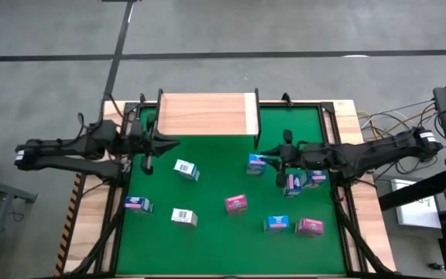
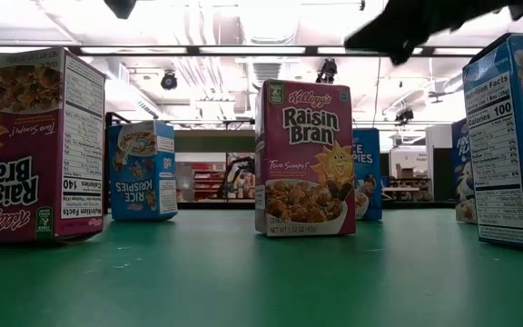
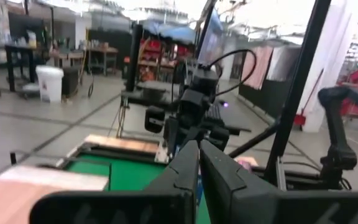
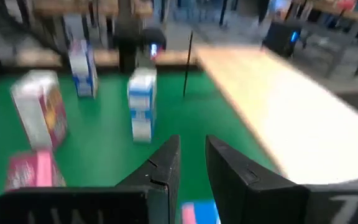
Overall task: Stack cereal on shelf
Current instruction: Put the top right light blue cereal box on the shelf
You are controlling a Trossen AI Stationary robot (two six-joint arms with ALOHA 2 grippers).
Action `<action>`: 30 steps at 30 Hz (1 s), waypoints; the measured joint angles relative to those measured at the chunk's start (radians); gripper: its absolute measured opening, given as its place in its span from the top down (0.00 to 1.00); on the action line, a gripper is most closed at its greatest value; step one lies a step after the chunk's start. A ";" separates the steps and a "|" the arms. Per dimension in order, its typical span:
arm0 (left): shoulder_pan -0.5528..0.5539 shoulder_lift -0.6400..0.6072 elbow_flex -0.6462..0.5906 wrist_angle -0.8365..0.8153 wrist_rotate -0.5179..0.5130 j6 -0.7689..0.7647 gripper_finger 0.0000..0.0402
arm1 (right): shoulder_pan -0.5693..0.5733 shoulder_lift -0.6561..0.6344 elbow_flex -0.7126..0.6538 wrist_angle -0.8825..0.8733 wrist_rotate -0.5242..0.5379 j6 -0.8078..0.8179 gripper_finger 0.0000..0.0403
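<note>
The light wood shelf [image 1: 207,115] stands at the mat's far edge, and nothing lies on it. Several small cereal boxes stand on the green mat [image 1: 215,186]: a white-blue one [image 1: 186,169], pink ones [image 1: 236,203] [image 1: 310,226] and blue ones [image 1: 276,224] [image 1: 294,182]. My left gripper [image 1: 170,144] [image 3: 198,163] hangs shut and empty above the mat, near the shelf's left front corner. My right gripper [image 1: 263,155] [image 4: 193,155] is slightly open and empty. It hovers level just above a blue box [image 1: 255,163], whose top shows below its fingers [image 4: 199,211].
In the low view a Raisin Bran box [image 2: 305,159] stands mid-mat, another [image 2: 30,145] stands near left, and blue boxes [image 2: 142,171] [image 2: 511,136] stand beside them. The shelf's black legs [image 1: 255,132] stand at its front corners. Bare mat lies between the shelf and the boxes.
</note>
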 joint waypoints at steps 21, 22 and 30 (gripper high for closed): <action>0.000 0.133 -0.030 0.029 -0.149 -0.078 1.00 | -0.003 0.291 0.451 -0.675 0.026 0.188 0.60; 0.000 0.138 -0.030 0.045 -0.190 -0.100 1.00 | -0.003 0.305 0.476 -0.723 0.026 0.195 0.57; 0.001 0.133 -0.030 0.021 -0.650 -0.366 1.00 | -0.003 0.392 0.578 -0.912 0.023 0.187 0.39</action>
